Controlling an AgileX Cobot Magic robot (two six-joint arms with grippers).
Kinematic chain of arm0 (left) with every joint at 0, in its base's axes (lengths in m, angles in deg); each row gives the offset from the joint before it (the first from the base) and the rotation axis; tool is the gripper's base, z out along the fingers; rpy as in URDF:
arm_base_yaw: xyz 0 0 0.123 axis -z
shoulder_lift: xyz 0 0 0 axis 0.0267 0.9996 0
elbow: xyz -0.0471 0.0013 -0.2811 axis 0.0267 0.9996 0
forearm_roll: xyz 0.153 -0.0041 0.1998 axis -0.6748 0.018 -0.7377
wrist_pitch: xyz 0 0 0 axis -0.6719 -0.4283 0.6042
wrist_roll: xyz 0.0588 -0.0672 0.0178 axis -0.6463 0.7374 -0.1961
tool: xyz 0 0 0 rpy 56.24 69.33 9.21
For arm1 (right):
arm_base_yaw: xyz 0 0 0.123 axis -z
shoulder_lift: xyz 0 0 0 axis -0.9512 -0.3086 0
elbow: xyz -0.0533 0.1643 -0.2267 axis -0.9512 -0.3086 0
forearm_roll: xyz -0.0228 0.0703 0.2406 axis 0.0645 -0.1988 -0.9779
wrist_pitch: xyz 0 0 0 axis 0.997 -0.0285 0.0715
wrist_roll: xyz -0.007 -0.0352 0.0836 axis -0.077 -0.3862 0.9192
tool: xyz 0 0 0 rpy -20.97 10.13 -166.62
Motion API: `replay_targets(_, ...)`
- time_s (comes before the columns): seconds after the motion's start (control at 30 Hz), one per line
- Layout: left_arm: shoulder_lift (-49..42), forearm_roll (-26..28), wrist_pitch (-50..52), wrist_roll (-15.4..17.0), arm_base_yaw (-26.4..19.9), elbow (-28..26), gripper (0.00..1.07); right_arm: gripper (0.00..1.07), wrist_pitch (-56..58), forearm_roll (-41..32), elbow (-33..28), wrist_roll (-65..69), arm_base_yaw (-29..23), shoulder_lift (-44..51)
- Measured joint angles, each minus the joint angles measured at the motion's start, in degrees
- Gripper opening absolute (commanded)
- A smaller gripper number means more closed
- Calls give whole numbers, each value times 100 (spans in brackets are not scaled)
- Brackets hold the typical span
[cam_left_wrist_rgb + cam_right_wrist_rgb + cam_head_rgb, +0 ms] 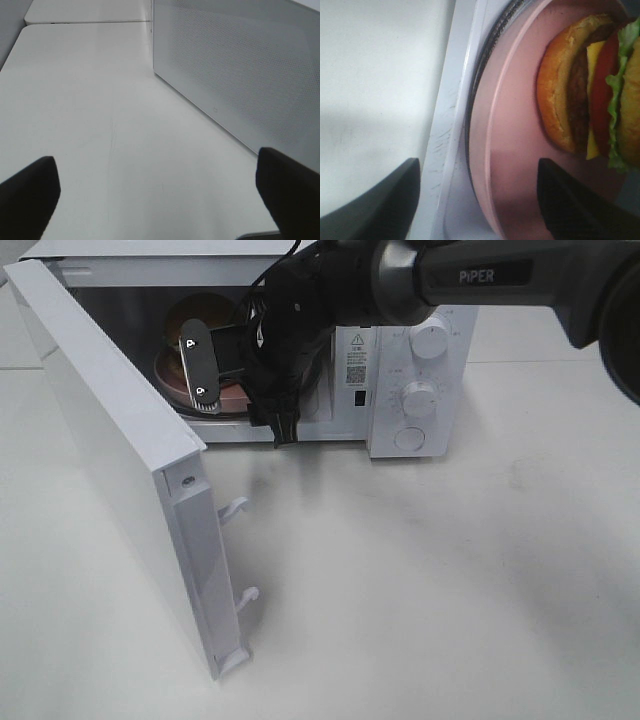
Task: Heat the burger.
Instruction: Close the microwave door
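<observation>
Left fingers (30, 197), right fingers (385, 202): both apart.

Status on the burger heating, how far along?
Done: door open, burger on its pink plate inside the microwave. In hand: right claw straddles the plate rim, jaws apart, not gripping. Remaining: withdraw that claw, shut the door, set the dials. Left claw open, idle beside the microwave.

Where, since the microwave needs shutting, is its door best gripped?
Likely the door at its free edge by the latch hooks, from its outer face with the left gripper: it stands wide open, and that edge gives most leverage.
</observation>
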Motion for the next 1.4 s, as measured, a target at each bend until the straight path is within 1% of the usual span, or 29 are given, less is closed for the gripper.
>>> replay_targets(0.03,0,0,0,0,0,0,100,75,-74,-6,-212,0,0,115)
replay_targets(0.07,0,0,0,0,0,0,100,75,-74,-6,-212,0,0,115)
replay_targets(0.1,0,0,0,0,0,0,100,75,-160,-17,-447,0,0,252)
replay_targets(0.17,0,0,0,0,0,0,100,75,-212,-17,-544,0,0,309)
replay_targets(0.2,0,0,0,0,0,0,100,75,-315,-29,-779,6,0,447)
replay_targets(0.23,0,0,0,0,0,0,100,75,-315,-29,-779,6,0,447)
replay_targets(0.3,0,0,0,0,0,0,100,75,-470,-34,-1197,6,0,716)
replay_targets(0.4,0,0,0,0,0,0,100,75,-521,-34,-1312,6,0,796)
replay_targets(0.47,0,0,0,0,0,0,100,75,-745,-29,-1673,149,0,1060)
replay_targets(0.57,0,0,0,0,0,0,100,75,-791,-29,-1753,172,0,1140)
replay_targets(0.63,0,0,0,0,0,0,100,75,-934,-29,-2154,252,0,1438)
replay_targets(0.73,0,0,0,0,0,0,100,75,-963,-29,-2257,258,0,1518)
replay_targets(0.8,0,0,0,0,0,0,100,75,-1060,-29,-2641,286,0,1793)
replay_targets(0.9,0,0,0,0,0,0,100,75,-1089,-29,-2750,298,0,1874)
replay_targets(0.97,0,0,0,0,0,0,100,75,-1283,-23,-3174,561,0,2200)
replay_targets(1.07,0,0,0,0,0,0,100,75,-1352,-23,-3272,607,0,2275)
replay_targets(1.13,0,0,0,0,0,0,100,75,-1604,-17,-3759,837,0,2636)
replay_targets(1.17,0,0,0,0,0,0,100,75,-1604,-17,-3759,837,0,2636)
replay_targets(1.2,0,0,0,0,0,0,100,75,-1650,-17,-3971,928,0,2796)
replay_targets(1.23,0,0,0,0,0,0,100,75,-1650,-17,-3971,928,0,2796)
replay_targets(1.3,0,0,0,0,0,0,100,75,-1702,-17,-4280,1106,0,3042)
replay_targets(1.33,0,0,0,0,0,0,100,75,-1702,-17,-4280,1106,0,3042)
replay_targets(1.37,0,0,0,0,0,0,100,75,-1707,-17,-4463,1289,0,3231)
replay_targets(1.4,0,0,0,0,0,0,100,75,-1707,-17,-4463,1289,0,3231)
